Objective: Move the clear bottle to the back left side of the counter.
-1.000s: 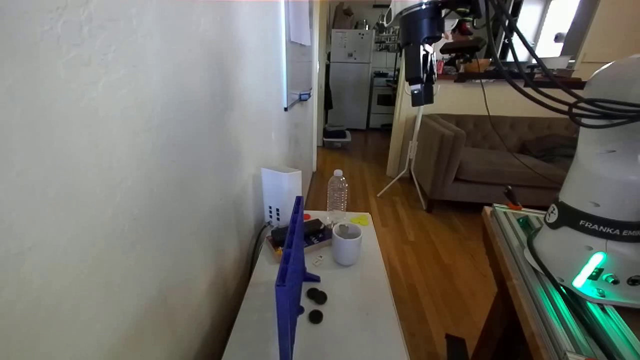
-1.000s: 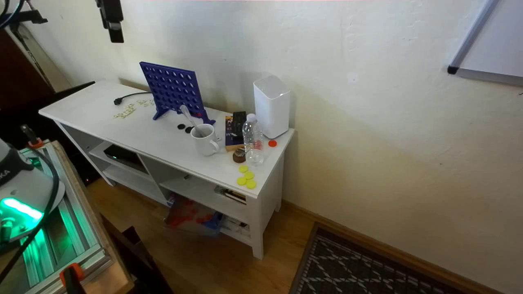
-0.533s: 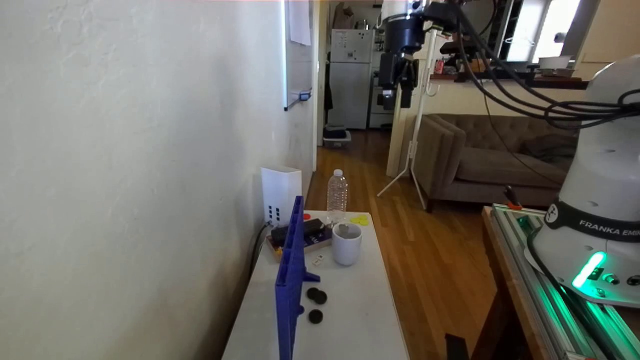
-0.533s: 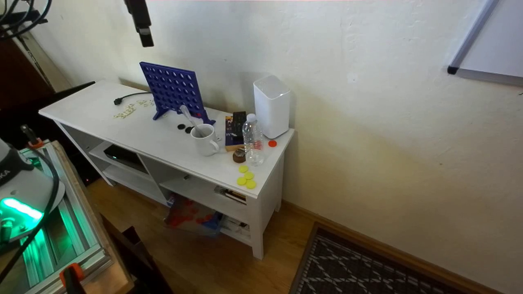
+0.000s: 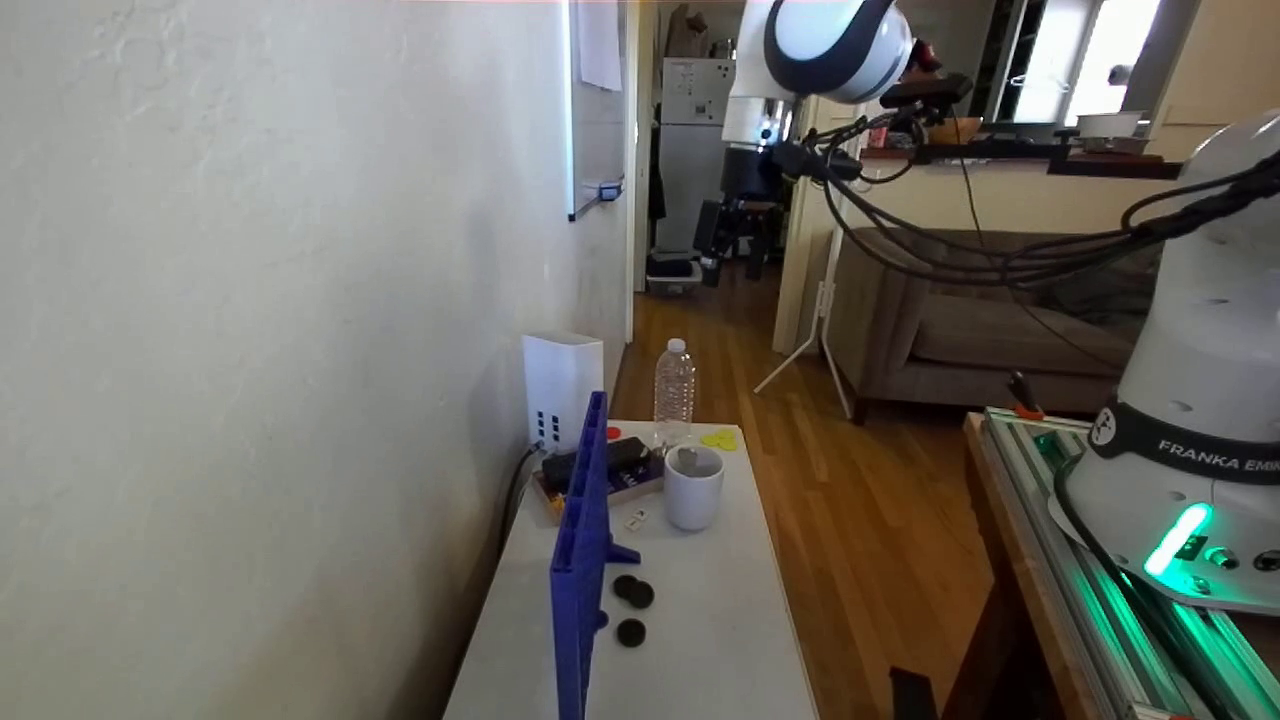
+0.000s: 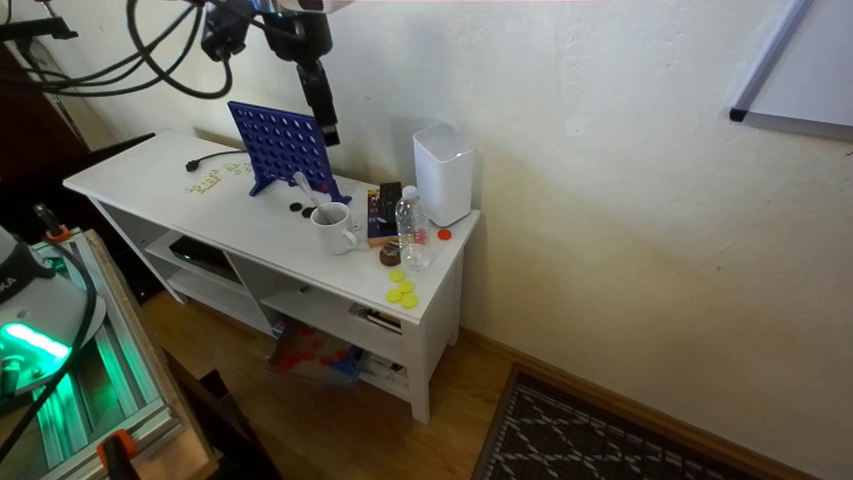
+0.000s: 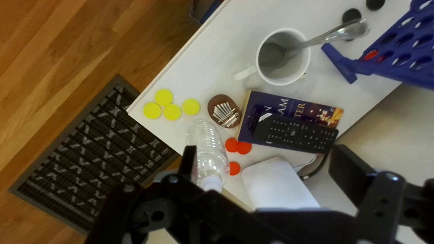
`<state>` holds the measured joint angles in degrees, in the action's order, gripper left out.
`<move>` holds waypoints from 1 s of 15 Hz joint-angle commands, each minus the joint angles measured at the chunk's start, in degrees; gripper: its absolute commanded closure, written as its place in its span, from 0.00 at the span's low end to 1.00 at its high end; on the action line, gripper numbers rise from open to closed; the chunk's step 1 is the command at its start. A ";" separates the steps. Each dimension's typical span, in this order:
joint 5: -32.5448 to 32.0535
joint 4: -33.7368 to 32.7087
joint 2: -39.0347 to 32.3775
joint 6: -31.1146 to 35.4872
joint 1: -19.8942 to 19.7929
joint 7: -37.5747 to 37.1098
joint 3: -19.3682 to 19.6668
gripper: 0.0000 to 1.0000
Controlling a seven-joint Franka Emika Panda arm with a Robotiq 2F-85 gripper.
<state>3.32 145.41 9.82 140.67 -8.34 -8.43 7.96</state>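
The clear bottle [image 5: 675, 390] stands upright on the white counter [image 5: 720, 640] near one end. In an exterior view the bottle [image 6: 412, 220] stands between the white box and the yellow discs on the counter [image 6: 220, 210]. My gripper [image 5: 733, 266] is in the air above the bottle's end of the counter, apart from everything. In an exterior view the gripper [image 6: 331, 137] is above the mug and beside the blue grid. In the wrist view the gripper [image 7: 269, 162] is open with nothing held. The bottle [image 7: 207, 145] shows beside one finger, its cap partly covered by the gripper.
A white mug [image 6: 335, 230] with a spoon stands beside the bottle. A white box [image 6: 443, 177] stands by the wall. A book with a remote [image 7: 296, 134], a thumb piano [image 7: 223, 110] and yellow discs [image 7: 172, 112] lie nearby. A blue grid [image 6: 283, 143] stands upright along the counter.
The gripper has moved down and across toward the bottle's end of the counter, and the arm has come further into both exterior views. The bottle and other objects have not moved.
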 commanded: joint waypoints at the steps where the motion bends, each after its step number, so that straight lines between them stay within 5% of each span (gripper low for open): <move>1: 3.29 -3.89 -9.95 5.88 -0.85 2.19 2.00 0.00; 3: 3.99 -6.20 -14.66 7.58 -1.58 2.33 2.79 0.00; 4: 1.91 -2.51 -9.36 6.22 -1.07 0.90 2.14 0.00; 15: 3.51 -6.91 -15.82 8.39 -1.65 0.24 2.64 0.00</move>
<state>5.65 139.48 -4.85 148.17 -9.85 -7.36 10.79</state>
